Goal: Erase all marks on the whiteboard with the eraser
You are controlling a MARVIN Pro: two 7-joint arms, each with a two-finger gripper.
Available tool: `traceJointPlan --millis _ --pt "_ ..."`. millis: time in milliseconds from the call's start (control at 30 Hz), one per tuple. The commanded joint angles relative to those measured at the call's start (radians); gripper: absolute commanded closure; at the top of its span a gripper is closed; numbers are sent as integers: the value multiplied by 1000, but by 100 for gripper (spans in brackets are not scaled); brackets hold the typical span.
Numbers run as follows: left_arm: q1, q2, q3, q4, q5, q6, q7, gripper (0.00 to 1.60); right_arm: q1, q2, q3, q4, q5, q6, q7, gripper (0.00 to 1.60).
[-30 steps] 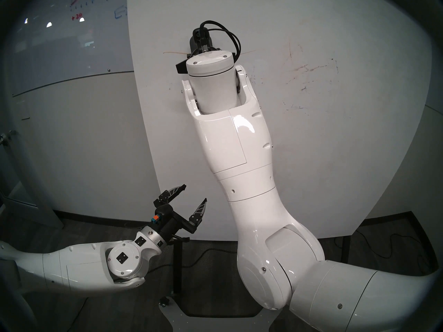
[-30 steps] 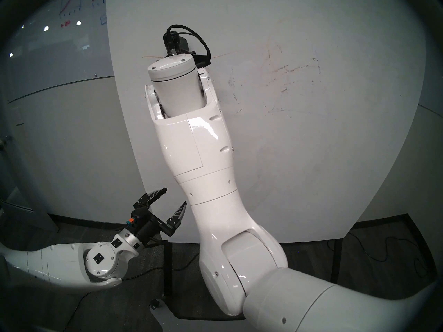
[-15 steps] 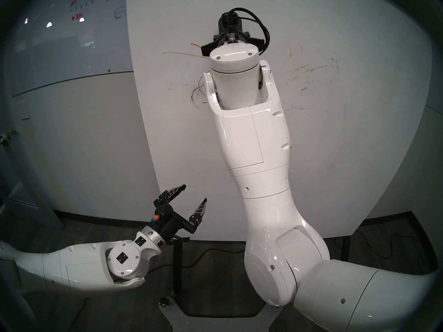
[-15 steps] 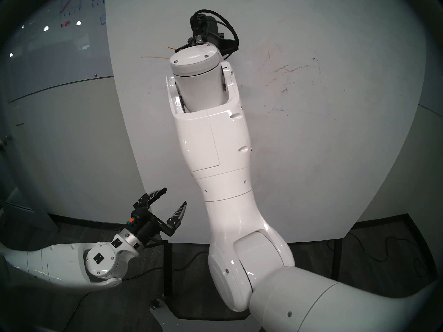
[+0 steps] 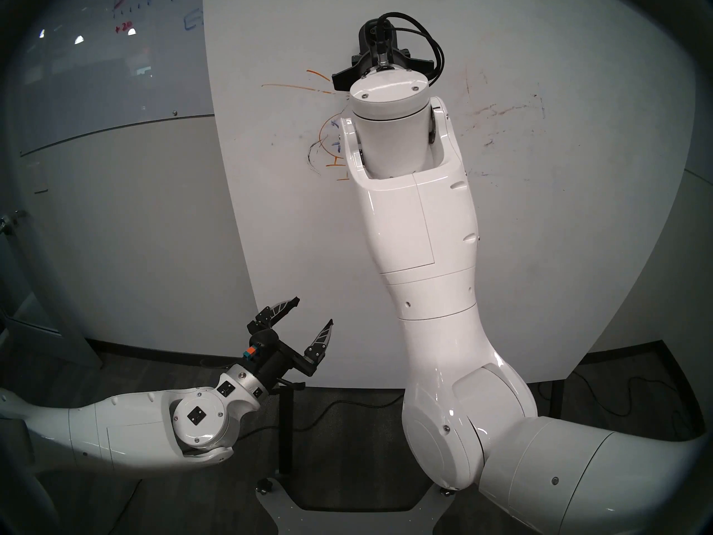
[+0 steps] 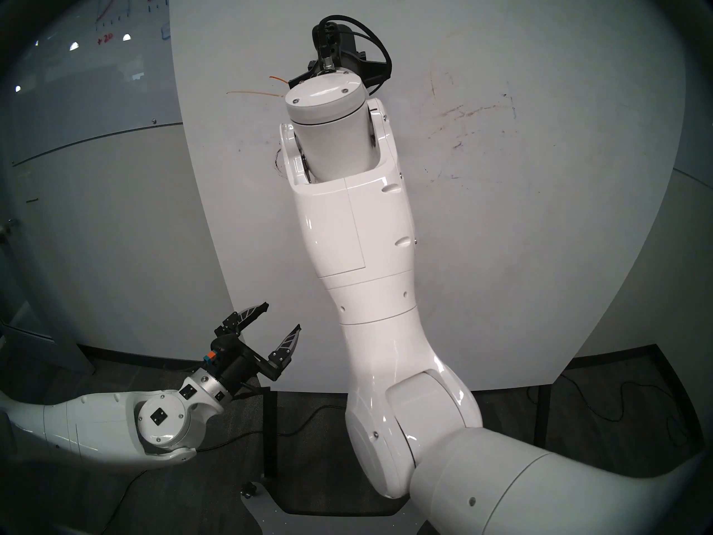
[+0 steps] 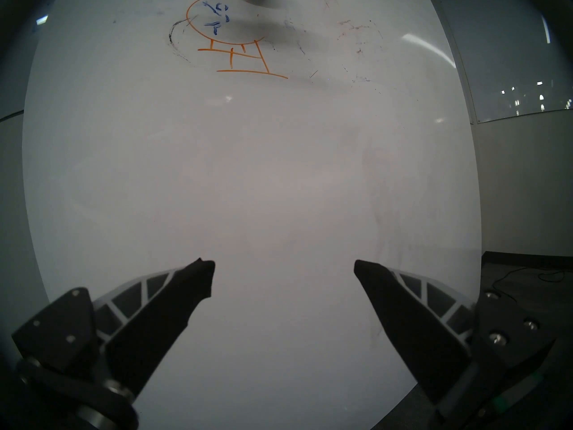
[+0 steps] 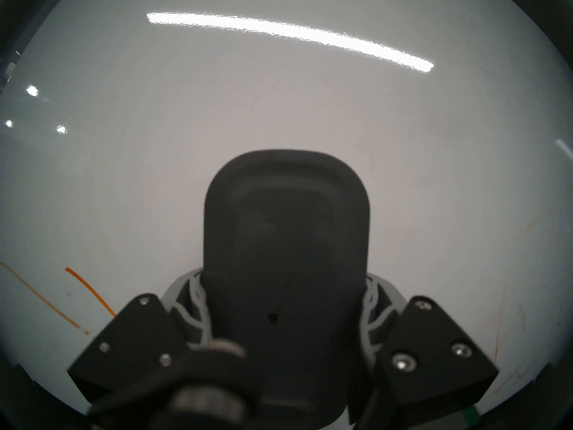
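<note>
Dark grey rounded matte eraser pad, clamped in right gripper, against glossy white whiteboard panel.
Right gripper shifted rightward, uncovering orange line marks; left gripper gaping, unmoved.

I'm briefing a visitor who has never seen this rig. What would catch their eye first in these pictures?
First the big white right arm, raised up the middle of the whiteboard, its tool shut on a dark eraser. Next the orange drawing with small blue marks inside it, just left of that arm's wrist. Low on the left, the left tool gapes empty.
</note>
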Motion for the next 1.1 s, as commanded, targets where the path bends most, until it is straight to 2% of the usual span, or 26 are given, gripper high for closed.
traceJointPlan --millis 0,300,567,800,1000,1067 --pt "-7 2 -9 -10 -2 -9 2 0 45 28 24 78 20 -1 51 160" --pt "-7 2 -9 -10 -2 -8 2 0 121 59 73 155 56 20 135 160" --pt "-7 2 -9 -10 -2 -9 2 0 167 86 83 182 65 9 186 160" --pt "-7 2 -9 -10 -2 -9 2 0 209 90 105 222 74 -1 196 160" --pt "-7 2 -9 -10 -2 -9 2 0 233 91 127 255 83 18 208 160" --pt "-7 2 -9 -10 -2 -9 2 0 240 74 144 260 86 47 195 160"
